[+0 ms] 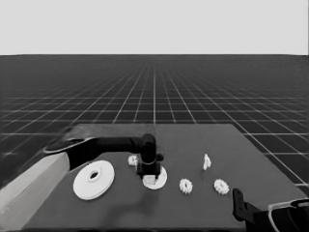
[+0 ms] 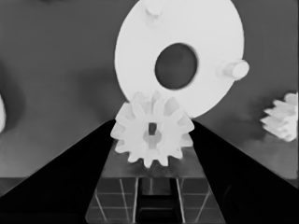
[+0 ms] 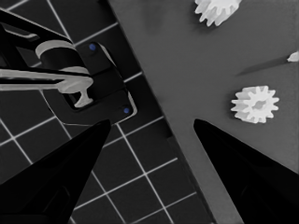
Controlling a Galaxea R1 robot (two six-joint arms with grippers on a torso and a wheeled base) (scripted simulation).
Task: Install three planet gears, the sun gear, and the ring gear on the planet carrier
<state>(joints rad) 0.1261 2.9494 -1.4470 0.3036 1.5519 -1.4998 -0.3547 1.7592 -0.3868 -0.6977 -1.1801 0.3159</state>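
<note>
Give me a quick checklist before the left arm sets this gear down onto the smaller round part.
1. Gear held: ok. The left pincer has a planet gear between its fingers.
2. Over target: ok. The gear hangs at the edge of the smaller round part.
3. Peg free: ok. A bare peg shows on that part.
4. Gear hole lined up with a peg: cannot tell.
5. Larger round part out of the way: ok, it lies apart, to one side.
6. Right pincer clear: ok, parked at the table's near right corner, open.
</note>
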